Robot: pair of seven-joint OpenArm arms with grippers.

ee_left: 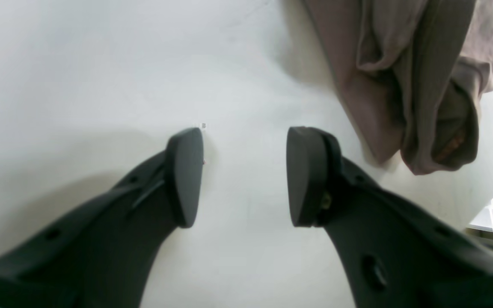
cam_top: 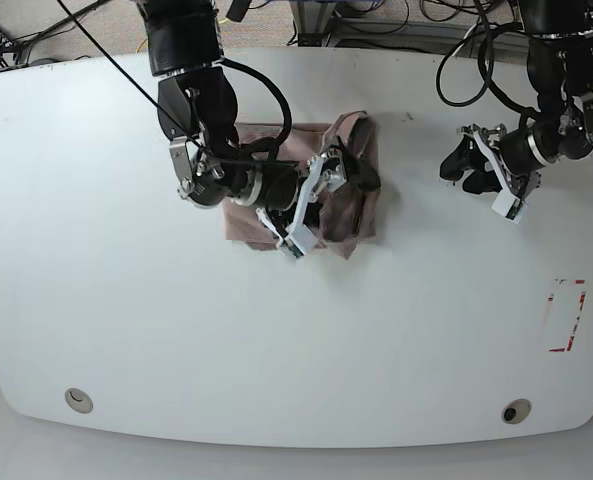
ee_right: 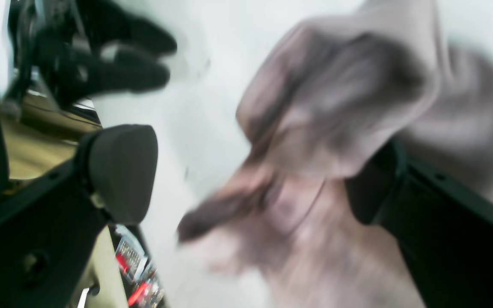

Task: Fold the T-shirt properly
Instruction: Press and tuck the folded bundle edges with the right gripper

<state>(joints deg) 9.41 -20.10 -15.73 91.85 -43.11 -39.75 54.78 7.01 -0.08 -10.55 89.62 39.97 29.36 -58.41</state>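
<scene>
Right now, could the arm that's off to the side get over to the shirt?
Probably yes. The left end effector is open over bare table, nothing lies between it and the T-shirt, though the right end effector already crowds the cloth.

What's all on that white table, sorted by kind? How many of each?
Shirts: 1, the T-shirt, bunched up
Robot grippers: 2, left gripper and right gripper
Red rectangle markings: 1, marking near the table edge
Total: 4
</scene>
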